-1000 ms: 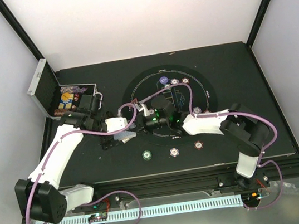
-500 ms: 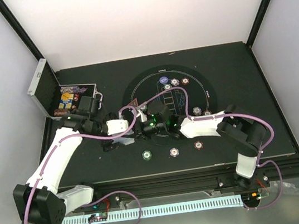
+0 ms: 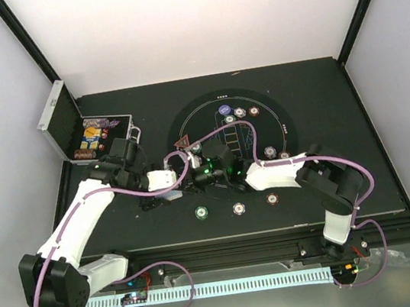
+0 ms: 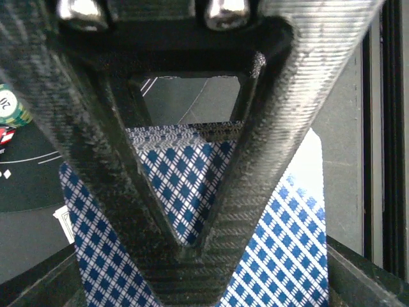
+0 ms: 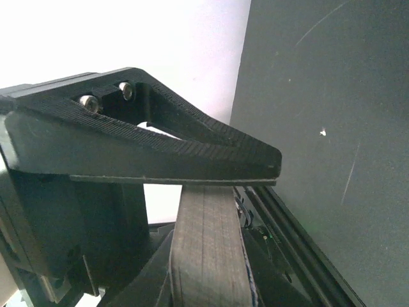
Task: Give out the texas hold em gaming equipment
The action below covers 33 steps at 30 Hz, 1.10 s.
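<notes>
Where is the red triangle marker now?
In the top view, the red triangle marker lies at the left edge of the round black mat, right of the open silver case.

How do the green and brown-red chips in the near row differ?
Colour: the green chip is green, the brown-red chip reddish. Place: the green chip lies left of the white chip, the brown-red chip right of it. Both lie flat outside the round mat.
</notes>
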Available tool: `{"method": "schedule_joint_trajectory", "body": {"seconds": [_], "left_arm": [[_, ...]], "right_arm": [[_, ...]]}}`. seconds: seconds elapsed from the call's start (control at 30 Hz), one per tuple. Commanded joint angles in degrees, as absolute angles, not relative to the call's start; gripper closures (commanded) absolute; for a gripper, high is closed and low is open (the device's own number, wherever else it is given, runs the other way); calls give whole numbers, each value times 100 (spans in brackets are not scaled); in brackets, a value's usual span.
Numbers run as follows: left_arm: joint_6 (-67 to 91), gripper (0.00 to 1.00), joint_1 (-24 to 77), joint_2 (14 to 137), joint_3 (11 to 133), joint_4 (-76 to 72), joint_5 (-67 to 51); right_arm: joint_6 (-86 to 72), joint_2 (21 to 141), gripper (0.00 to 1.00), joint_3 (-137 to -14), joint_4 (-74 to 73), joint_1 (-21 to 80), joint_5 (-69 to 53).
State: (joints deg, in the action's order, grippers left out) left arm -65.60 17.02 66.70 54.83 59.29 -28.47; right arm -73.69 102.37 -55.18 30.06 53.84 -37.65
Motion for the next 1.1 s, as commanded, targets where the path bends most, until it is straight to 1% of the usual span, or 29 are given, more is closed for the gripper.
{"method": "schedule_joint_trajectory", "body": {"seconds": [0.0,0.17,0.33,0.43,0.57,0.73,0.83,0.93,1.03,1.07], "left_arm": [[-6643,24,1741,6497,5392,5636,-3018],[-6495,35,1746,6431,5390,5473,-2935],[-6486,55,1748,6366,5321,5373,-2896],[-6451,60,1746,6350,5324,5370,-2899],[-6333,75,1745,6288,5386,5324,-2912],[-6132,82,1749,6178,5533,5421,-3010],[-6011,98,1747,6097,5608,5441,-3042],[-5982,98,1741,6018,5649,5496,-3031],[-5974,98,1740,5999,5639,5546,-2965],[-5977,98,1740,6007,5630,5572,-2950]], "right_arm": [[-7475,10342,99,-5663,3355,5431,-3834],[-7386,10379,99,-5660,3161,5432,-3757],[-7395,10406,99,-5628,3127,5430,-3696],[-7318,10383,99,-5646,2929,5436,-3606],[-7136,10367,99,-5669,2577,5432,-3429],[-6769,10369,99,-5719,2019,5432,-3158],[-6630,10403,99,-5717,1797,5431,-3059],[-6497,10388,98,-5671,1645,5432,-2961],[-6366,10290,91,-5612,1554,5414,-2935],[-6320,10239,87,-5608,1500,5404,-2928]]}}
